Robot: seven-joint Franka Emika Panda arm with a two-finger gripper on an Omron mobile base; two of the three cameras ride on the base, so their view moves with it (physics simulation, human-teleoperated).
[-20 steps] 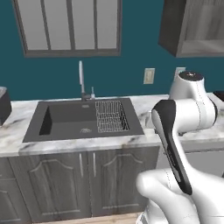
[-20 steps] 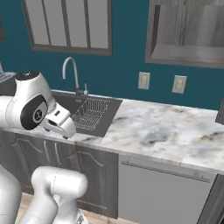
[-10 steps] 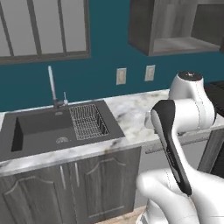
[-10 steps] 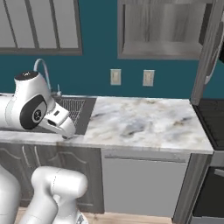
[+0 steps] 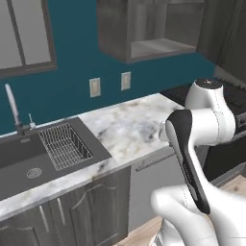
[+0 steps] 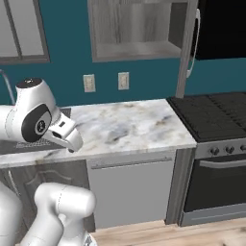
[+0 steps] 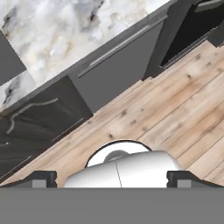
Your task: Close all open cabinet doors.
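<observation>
The gripper (image 7: 112, 179) hangs over the wood floor (image 7: 175, 113) in front of the counter, pointing down. In the hand view its 2 dark fingertips (image 7: 41, 178) stand far apart at the bottom corners with nothing between them, so the claw is spread wide and holds nothing.

Just past the floor runs the row of lower fronts: a dark grey base door (image 7: 39, 118) with a curved handle, then a plain grey dishwasher panel (image 6: 129, 192) with a long bar handle along its top, and a black oven (image 6: 216, 182) beside that. The white arm (image 5: 192, 144) folds up in front of the counter edge in both base views.

Above the fronts lies the marble counter (image 6: 129, 125). At its left end is a dark sink (image 5: 29, 163) with a wire rack (image 5: 65, 144) in its right side and a silver tap (image 5: 13, 108) behind it. The black stove top (image 6: 216, 113) sits at the right end of the counter.

On the teal wall (image 5: 72, 62) behind are 2 pale outlets (image 6: 89, 82), side by side. A window (image 5: 24, 36) is above the sink.

Highest and farthest is the open wall cabinet (image 6: 134, 29), showing a bare grey shelf. Its cabinet door (image 6: 188, 43) stands swung out on the right side, seen edge-on, with a slim silver handle, reaching down toward the back of the stove. A black microwave (image 6: 221, 29) is just right of it.
</observation>
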